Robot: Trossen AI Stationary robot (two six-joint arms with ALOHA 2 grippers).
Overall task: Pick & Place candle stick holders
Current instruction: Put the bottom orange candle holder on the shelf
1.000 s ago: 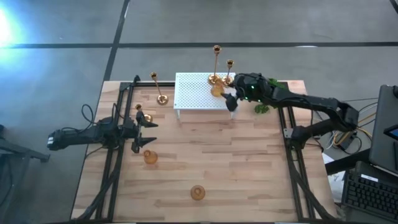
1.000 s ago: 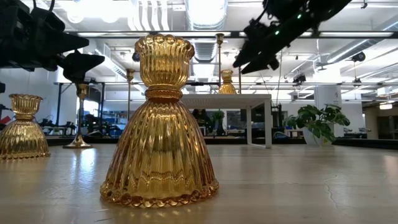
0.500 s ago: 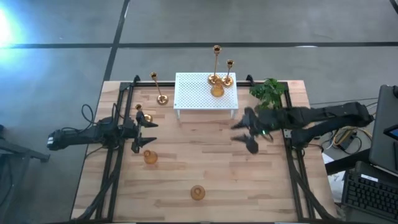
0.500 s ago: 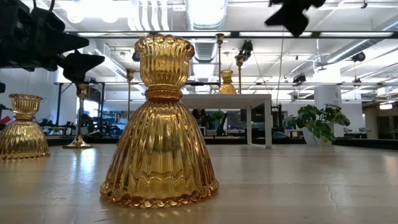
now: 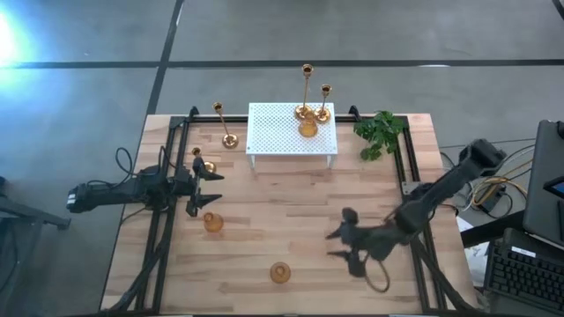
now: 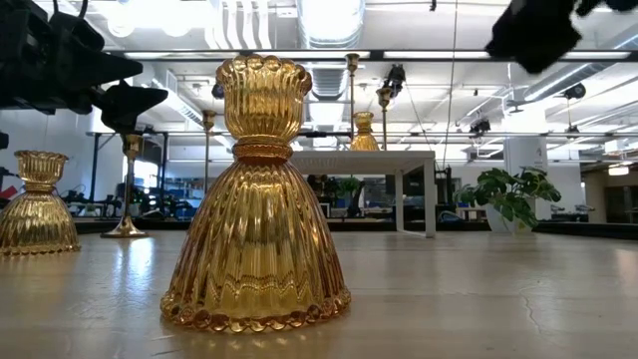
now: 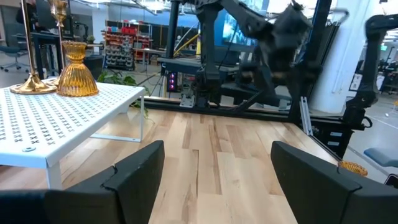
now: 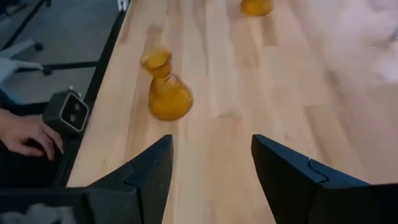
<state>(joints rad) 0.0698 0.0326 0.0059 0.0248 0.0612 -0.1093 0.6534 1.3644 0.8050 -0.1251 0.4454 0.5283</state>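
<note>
Three gold candle stick holders stand on the white perforated stand (image 5: 292, 130): a tall one (image 5: 306, 88), a shorter stem (image 5: 324, 101) and a squat one (image 5: 307, 129). On the wood stand a thin stem (image 5: 225, 128), a short holder (image 5: 197, 159) and two squat ribbed ones (image 5: 213, 223), (image 5: 279, 273). My right gripper (image 5: 337, 246) hangs open over the near right part of the table, pointing toward the near squat holder (image 8: 166, 93), well short of it. My left gripper (image 5: 215, 189) waits open at the left, beside the short holder.
A green plant sprig (image 5: 379, 132) lies at the far right. Black frame rails (image 5: 159, 238) run along both table sides. A person's hand (image 8: 25, 134) rests beside the small camera (image 8: 68, 111) at the near edge. Bare wood lies between the two grippers.
My right gripper has swung from the stand's right end toward the near edge, across the table's right half, sinking a little and turning to point down at the near squat holder. No holder has moved.
</note>
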